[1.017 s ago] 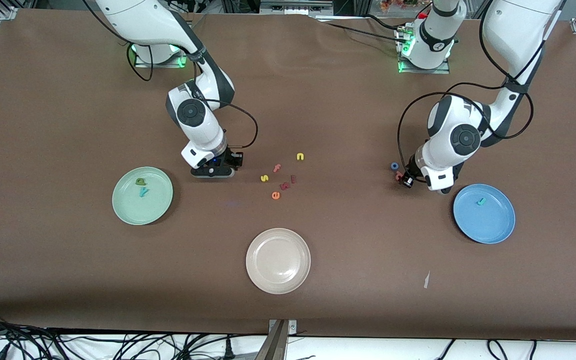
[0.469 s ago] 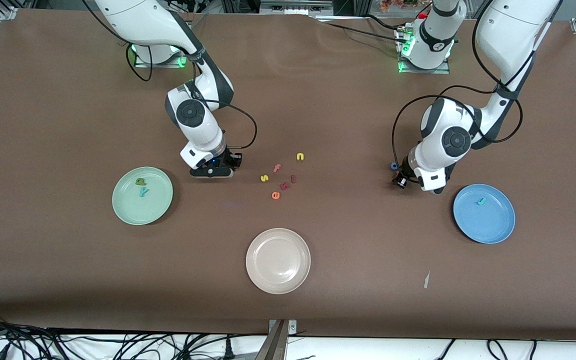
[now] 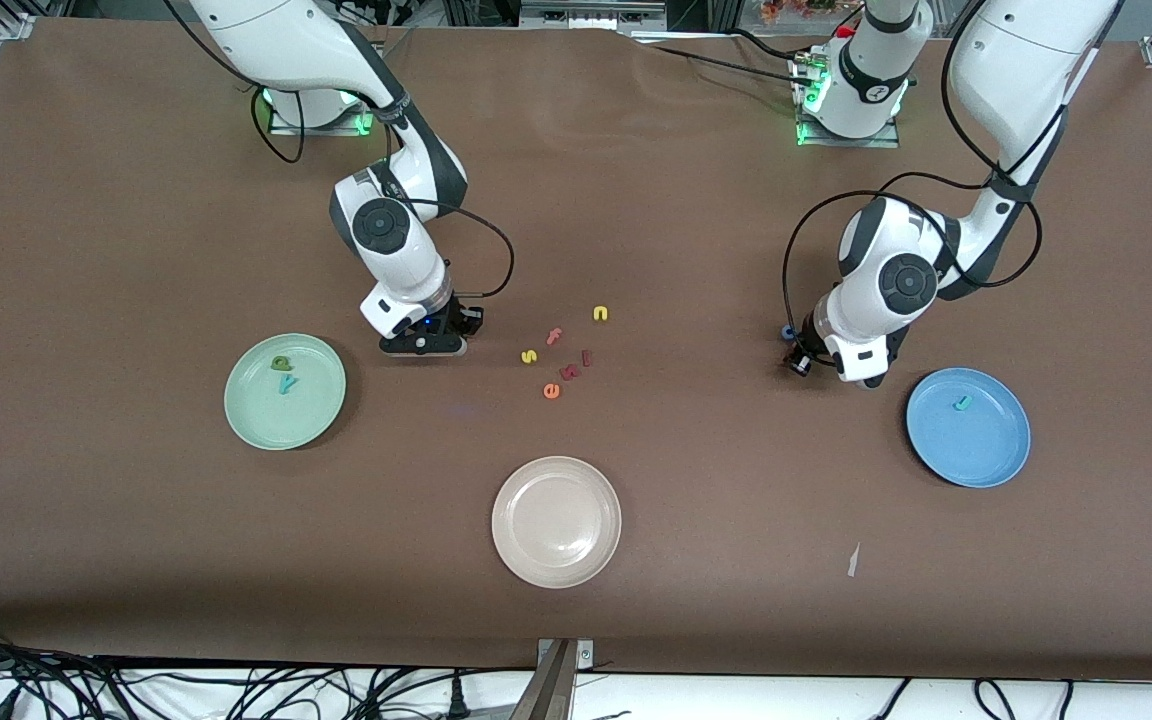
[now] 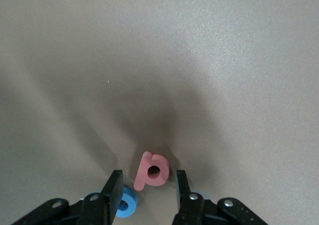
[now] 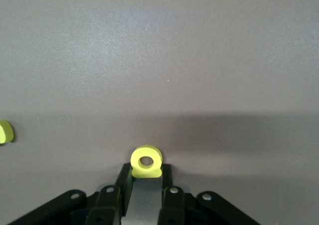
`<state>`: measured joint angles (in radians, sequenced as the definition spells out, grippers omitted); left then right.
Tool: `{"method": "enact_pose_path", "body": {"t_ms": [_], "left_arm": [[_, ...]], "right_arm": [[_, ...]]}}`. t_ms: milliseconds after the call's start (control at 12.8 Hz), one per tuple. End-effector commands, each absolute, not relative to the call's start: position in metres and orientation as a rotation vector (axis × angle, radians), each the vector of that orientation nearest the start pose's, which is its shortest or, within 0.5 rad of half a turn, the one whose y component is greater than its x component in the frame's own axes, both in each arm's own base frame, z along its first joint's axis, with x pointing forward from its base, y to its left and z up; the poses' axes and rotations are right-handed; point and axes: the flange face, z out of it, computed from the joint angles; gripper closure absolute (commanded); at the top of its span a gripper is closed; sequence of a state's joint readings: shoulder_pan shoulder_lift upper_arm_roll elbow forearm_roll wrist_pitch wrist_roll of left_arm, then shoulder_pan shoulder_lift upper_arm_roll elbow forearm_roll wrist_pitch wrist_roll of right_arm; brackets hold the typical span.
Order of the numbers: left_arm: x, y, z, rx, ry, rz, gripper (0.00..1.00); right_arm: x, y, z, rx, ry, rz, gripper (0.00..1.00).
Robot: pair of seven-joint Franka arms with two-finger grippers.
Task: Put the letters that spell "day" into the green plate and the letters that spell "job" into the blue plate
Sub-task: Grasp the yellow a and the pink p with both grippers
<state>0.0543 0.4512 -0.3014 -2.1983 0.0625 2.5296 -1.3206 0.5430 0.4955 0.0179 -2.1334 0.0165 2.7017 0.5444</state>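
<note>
Front view: the green plate [image 3: 284, 391] holds the d [image 3: 281, 364] and y [image 3: 286, 383]; the blue plate [image 3: 968, 427] holds only the j [image 3: 961, 403]. Open desk [image 3: 736, 520] surrounds both.

Left wrist view: the left end effector [image 4: 145, 190], spread, straddles the b [image 4: 151, 169], the o [image 4: 124, 204] touching one finger.

Right wrist view: the right end effector [image 5: 146, 185] pinches the a [image 5: 146, 162].
</note>
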Motion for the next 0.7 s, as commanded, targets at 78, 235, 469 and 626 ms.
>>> {"method": "enact_pose_path", "body": {"t_ms": [78,235,469,626], "left_arm": [[0.527,-0.135,0.175,-2.715,-1.543,0.175,0.52],[0.527,-0.136,0.173,-2.715,-1.541,0.182,0.52],[0.527,-0.136,0.172,-2.704,-1.559,0.182,0.53],[0.527,-0.137,0.172,-2.703,-1.559,0.182,0.56]], "right_arm": [[0.503,0.293,0.204,-3.095,-0.093,-0.140,0.75],[0.521,0.249,0.235,-3.126,-0.191,-0.064,0.75],[0.542,0.172,0.280,-3.128,-0.371,0.002,0.74],[0.552,0.128,0.297,-3.116,-0.475,0.006,0.71]]}}
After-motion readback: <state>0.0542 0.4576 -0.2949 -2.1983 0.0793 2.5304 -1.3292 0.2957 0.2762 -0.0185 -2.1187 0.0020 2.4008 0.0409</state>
